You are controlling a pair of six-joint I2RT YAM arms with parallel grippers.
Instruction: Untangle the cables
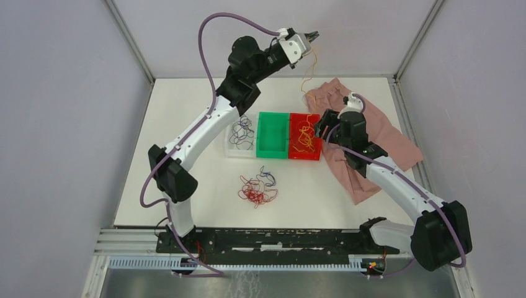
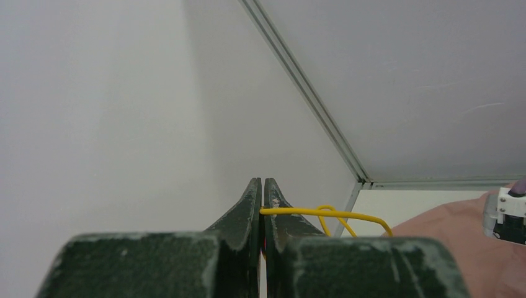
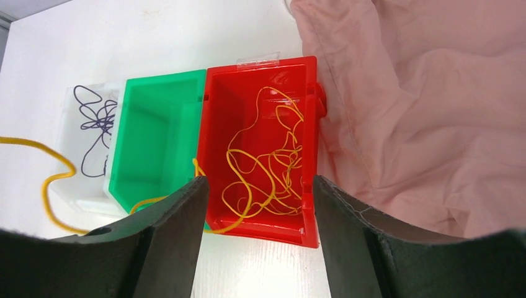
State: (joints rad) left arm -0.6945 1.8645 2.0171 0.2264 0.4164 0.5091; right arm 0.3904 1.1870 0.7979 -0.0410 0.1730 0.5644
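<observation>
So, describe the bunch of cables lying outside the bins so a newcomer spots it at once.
On the white table, three bins stand in a row: clear, green, red. Just below the green one in the overhead view lies a loose tangle on the bare tabletop. It alone mixes red and dark purple strands.

Plain white worktop [image 1: 186, 186], no pattern on it. Centre of the top view, three in a row: a see-through bin [image 1: 240, 154] with dark purple wires [image 1: 242, 133], a bright green bin [image 1: 271, 133], and a red bin [image 1: 305, 157] with orange-yellow wires [image 3: 267, 167]. Below them sits a tangle [image 1: 255, 188] of red and dark purple. To the right there's a plain dusty-pink cloth [image 1: 384, 133]. Left wrist view, bottom centre: the left hand [image 2: 263, 198] is dark green with pale scuffs, and a bright yellow wire [image 2: 310, 213] sits against it.
</observation>
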